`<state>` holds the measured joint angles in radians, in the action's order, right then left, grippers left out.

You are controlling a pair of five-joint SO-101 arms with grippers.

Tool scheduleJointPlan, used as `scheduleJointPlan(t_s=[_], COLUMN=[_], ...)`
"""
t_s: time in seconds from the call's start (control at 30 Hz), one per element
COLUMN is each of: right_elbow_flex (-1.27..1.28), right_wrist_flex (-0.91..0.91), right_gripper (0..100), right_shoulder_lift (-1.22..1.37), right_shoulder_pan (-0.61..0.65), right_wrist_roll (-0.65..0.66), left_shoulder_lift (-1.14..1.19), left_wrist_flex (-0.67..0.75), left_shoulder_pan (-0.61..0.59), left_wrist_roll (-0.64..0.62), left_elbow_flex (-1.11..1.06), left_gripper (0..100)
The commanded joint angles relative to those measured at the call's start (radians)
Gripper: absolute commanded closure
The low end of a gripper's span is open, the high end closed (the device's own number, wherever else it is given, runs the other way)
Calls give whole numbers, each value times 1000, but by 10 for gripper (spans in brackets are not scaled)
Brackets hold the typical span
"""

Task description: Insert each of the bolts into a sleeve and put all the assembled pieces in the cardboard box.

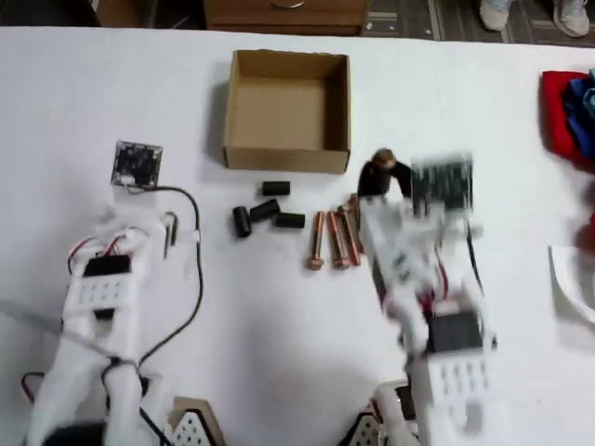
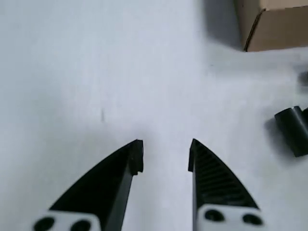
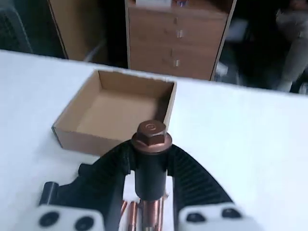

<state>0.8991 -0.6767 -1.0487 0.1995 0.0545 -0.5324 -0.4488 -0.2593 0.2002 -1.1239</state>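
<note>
The open cardboard box (image 1: 288,111) stands at the table's far middle, its inside bare. In front of it lie several black sleeves (image 1: 264,210), and to their right three loose copper bolts (image 1: 335,240) side by side. My right gripper (image 1: 381,175) is just right of the box's near corner, above the bolts, shut on a bolt in a sleeve (image 3: 151,159). The copper hex head (image 3: 151,136) sticks up above the jaws, with the box (image 3: 115,115) behind. My left gripper (image 2: 166,154) hovers open over bare table, left of one sleeve (image 2: 293,130) and the box corner (image 2: 274,24).
A red cloth (image 1: 567,111) and a white dish (image 1: 572,279) sit at the right edge. A black cable (image 1: 191,279) loops beside the left arm (image 1: 102,288). Wooden drawers (image 3: 178,38) stand beyond the table's far edge.
</note>
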Motion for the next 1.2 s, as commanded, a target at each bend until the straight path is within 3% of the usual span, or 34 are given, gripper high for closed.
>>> scheduleJointPlan(t_s=[0.0, 0.13, 0.23, 0.43, 0.63, 0.77, 1.17], right_elbow_flex=[-394, -801, -1128, -1763, -2300, -2424, -2426], right_wrist_flex=[-131, -305, -414, -572, -619, -618, -595], right_gripper=[978, 978, 978, 978, 978, 978, 978], right_shoulder_lift=[409, 786, 1058, 1561, 1942, 2078, 2189], right_shoulder_pan=[-10, -4, 4, 5, 10, 44, 62], right_wrist_roll=[-77, -167, -212, -222, -219, -219, -219], left_shoulder_lift=[238, 454, 546, 557, 559, 559, 559], left_wrist_flex=[-15, -224, -292, -313, -313, -313, -313], left_shoulder_pan=[11, 8, 9, 9, 9, 9, 9], left_wrist_roll=[6, 5, -37, -49, -54, -55, -55], left_elbow_flex=[128, 372, 458, 475, 475, 475, 475], left_gripper=[831, 831, 831, 831, 831, 832, 832])
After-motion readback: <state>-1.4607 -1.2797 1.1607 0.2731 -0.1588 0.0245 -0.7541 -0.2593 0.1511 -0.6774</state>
